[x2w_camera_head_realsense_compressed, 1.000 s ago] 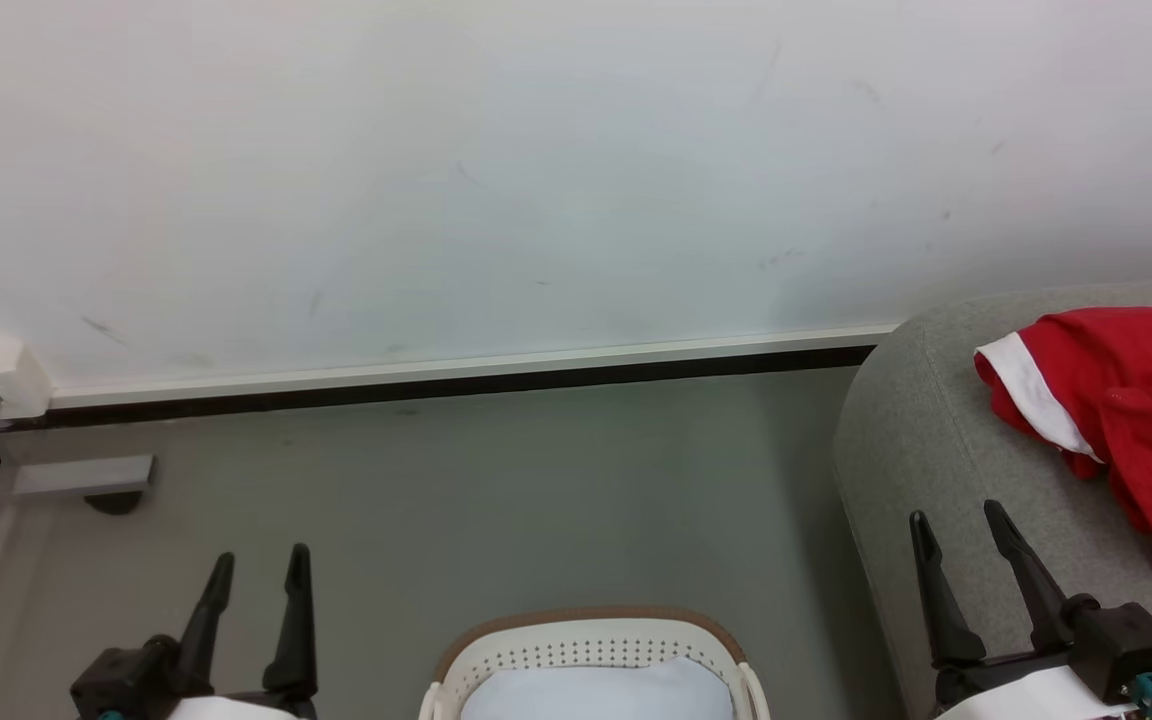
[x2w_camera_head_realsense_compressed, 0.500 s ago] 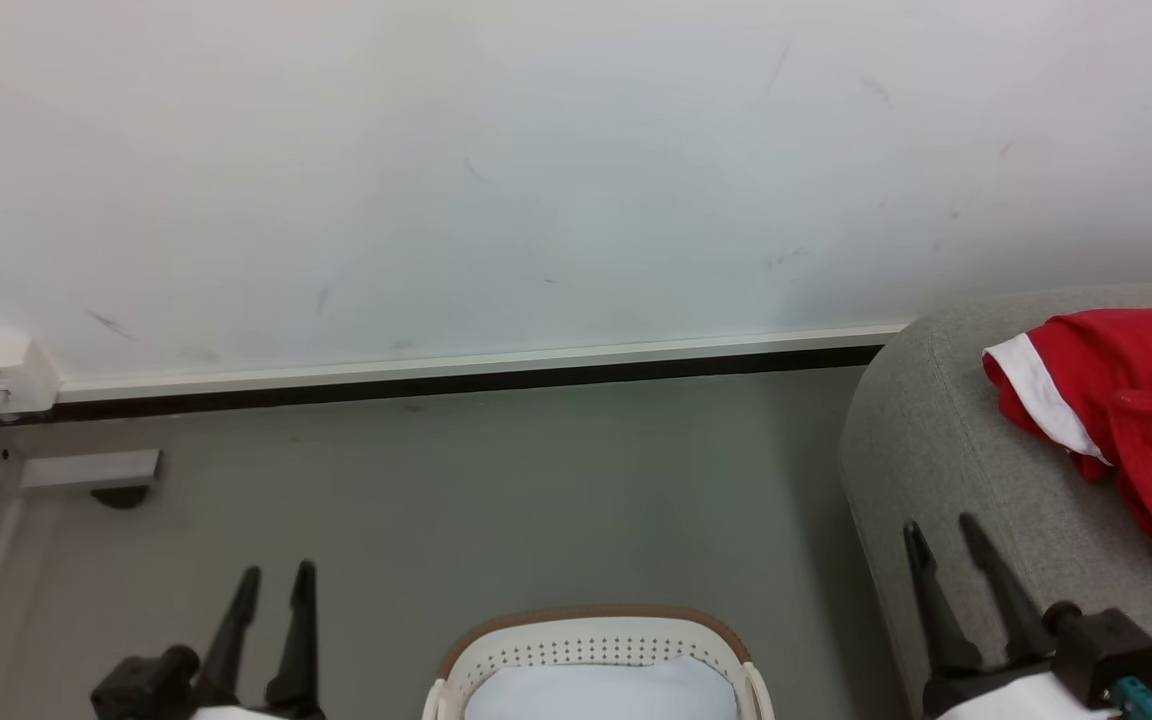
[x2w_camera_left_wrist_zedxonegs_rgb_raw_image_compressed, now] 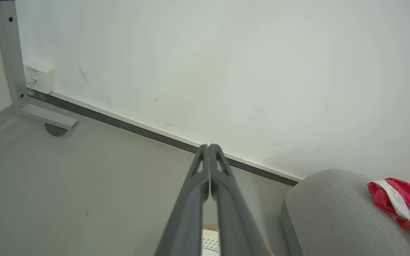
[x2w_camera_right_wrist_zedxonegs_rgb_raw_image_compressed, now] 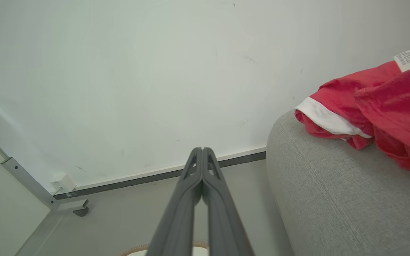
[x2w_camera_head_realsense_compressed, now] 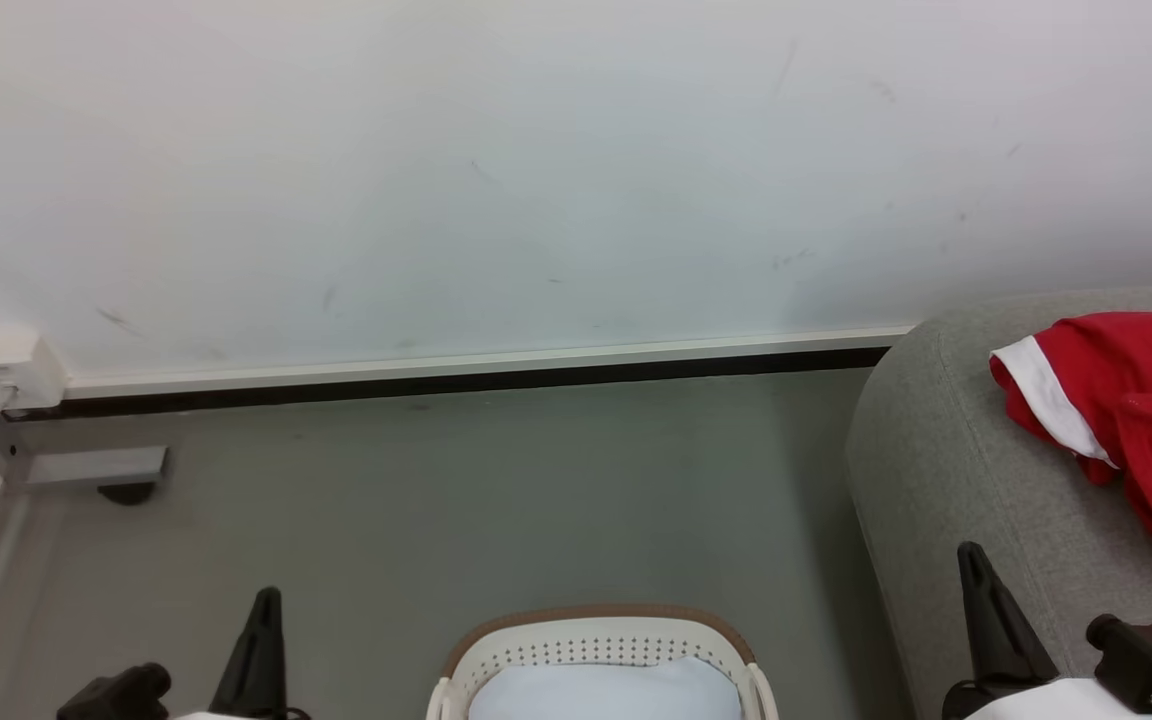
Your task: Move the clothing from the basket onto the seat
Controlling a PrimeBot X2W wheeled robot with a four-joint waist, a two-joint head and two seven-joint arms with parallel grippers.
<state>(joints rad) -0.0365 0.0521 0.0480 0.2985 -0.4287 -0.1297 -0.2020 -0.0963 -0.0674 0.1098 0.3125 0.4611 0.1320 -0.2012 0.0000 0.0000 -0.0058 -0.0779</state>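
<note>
Red clothing (x2w_camera_head_realsense_compressed: pixel 1136 410) with a white trim band lies crumpled on the grey seat (x2w_camera_head_realsense_compressed: pixel 946 470) at the right; it also appears as clothing (x2w_camera_right_wrist_zedxonegs_rgb_raw_image_compressed: pixel 376 106) on the seat (x2w_camera_right_wrist_zedxonegs_rgb_raw_image_compressed: pixel 333 192) and as clothing (x2w_camera_left_wrist_zedxonegs_rgb_raw_image_compressed: pixel 404 206) on the seat (x2w_camera_left_wrist_zedxonegs_rgb_raw_image_compressed: pixel 326 209). The cream basket (x2w_camera_head_realsense_compressed: pixel 596 645) with a brown rim stands at the bottom centre, with a plain white cloth (x2w_camera_head_realsense_compressed: pixel 604 692) inside. My left gripper (x2w_camera_head_realsense_compressed: pixel 264 602) is shut and empty at the lower left, left of the basket. My right gripper (x2w_camera_head_realsense_compressed: pixel 969 556) is shut and empty over the seat's front edge. Both wrist views show gripper (x2w_camera_left_wrist_zedxonegs_rgb_raw_image_compressed: pixel 209 146) and gripper (x2w_camera_right_wrist_zedxonegs_rgb_raw_image_compressed: pixel 202 149) with fingers pressed together.
A white wall with a dark skirting strip (x2w_camera_head_realsense_compressed: pixel 456 378) runs behind the grey floor (x2w_camera_head_realsense_compressed: pixel 476 500). A grey metal frame foot (x2w_camera_head_realsense_compressed: pixel 86 468) and a white socket box (x2w_camera_head_realsense_compressed: pixel 11 365) sit at the far left.
Both grippers have gone from open to shut, empty, and have drawn back toward the bottom edge. The camera has shifted slightly.
</note>
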